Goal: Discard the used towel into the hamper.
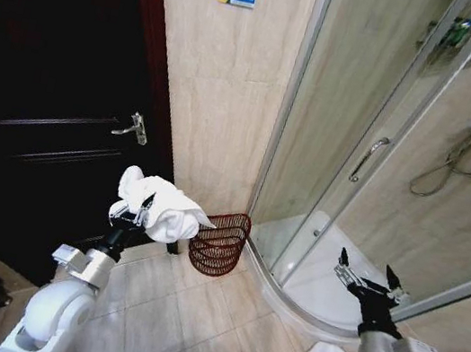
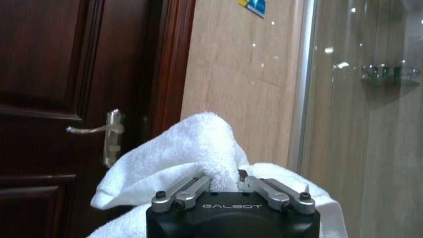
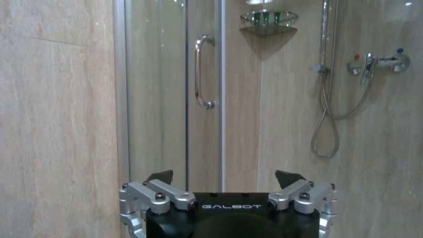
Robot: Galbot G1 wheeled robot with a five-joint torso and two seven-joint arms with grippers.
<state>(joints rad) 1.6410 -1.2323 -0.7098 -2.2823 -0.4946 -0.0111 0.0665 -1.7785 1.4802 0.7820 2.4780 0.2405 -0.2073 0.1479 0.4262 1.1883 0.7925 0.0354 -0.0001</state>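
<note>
A tiled bathroom corner: dark door [image 1: 53, 126] at left of the head view, beige wall at centre, glass shower enclosure [image 1: 376, 155] at right. The hamper [image 1: 220, 243] stands on the floor at lower centre, against the wall beside the enclosure's curved base. The left gripper [image 1: 141, 206], jaws clamped on the white towel [image 1: 162, 204], hangs just left of the hamper and above rim level. Transport step judged under way; next move calls for carrying rightward over the rim, then release. Floor between is open. The right gripper [image 1: 368, 277], jaws spread and empty, idles at lower right.
</note>
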